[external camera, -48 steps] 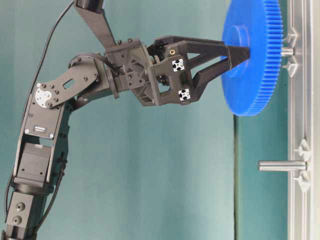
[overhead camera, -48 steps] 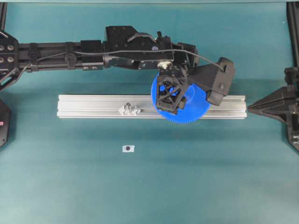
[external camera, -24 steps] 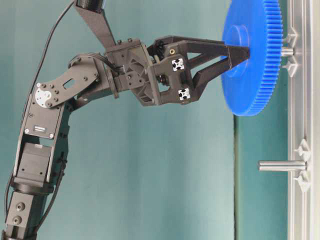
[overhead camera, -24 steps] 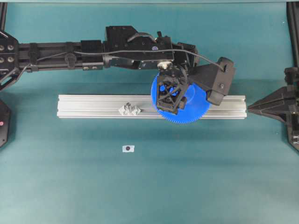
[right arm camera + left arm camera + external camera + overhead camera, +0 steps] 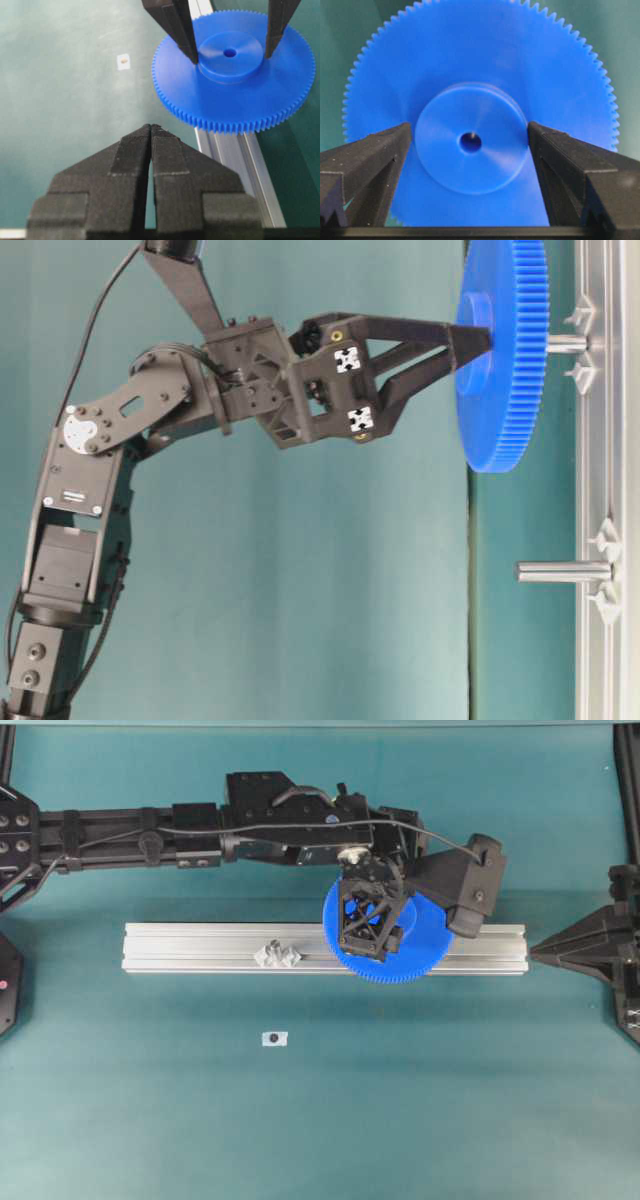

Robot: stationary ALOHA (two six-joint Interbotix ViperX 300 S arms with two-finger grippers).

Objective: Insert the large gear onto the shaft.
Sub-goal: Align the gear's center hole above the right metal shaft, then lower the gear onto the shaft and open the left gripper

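Left wrist-mounted view: the left pincer [image 5: 469, 137] stands spread wide, its two black fingers [image 5: 375, 160] flanking the raised hub [image 5: 485, 165] of the large gear [image 5: 470, 55]. A thin gap shows between the hub and the finger on the picture's left. The finger on the other side meets the hub's edge. Whether the hub is actually pinched cannot be told. The bore hole lies midway between the fingertips, with a small pale glint inside it.

In the table-level view the fingertips reach the hub face, and the gear sits square on the shaft [image 5: 565, 343]. A short bare length of pin shows between the gear's back and the aluminium rail [image 5: 600, 480]. The gear does not touch the rail.

From overhead the gear lies over the rail towards its right end, overhanging both long edges. The rail lies lengthwise across the middle of the bench [image 5: 400, 1110].

A second pin [image 5: 560, 571] stands bare on its clear mount [image 5: 277, 955] near the rail's middle, well apart from the gear. A small white tag [image 5: 274, 1038] lies on the bench on the near side of the rail.

The right pincer [image 5: 150, 131] is closed, fingertips pressed together with nothing between them, off the rail's right end.
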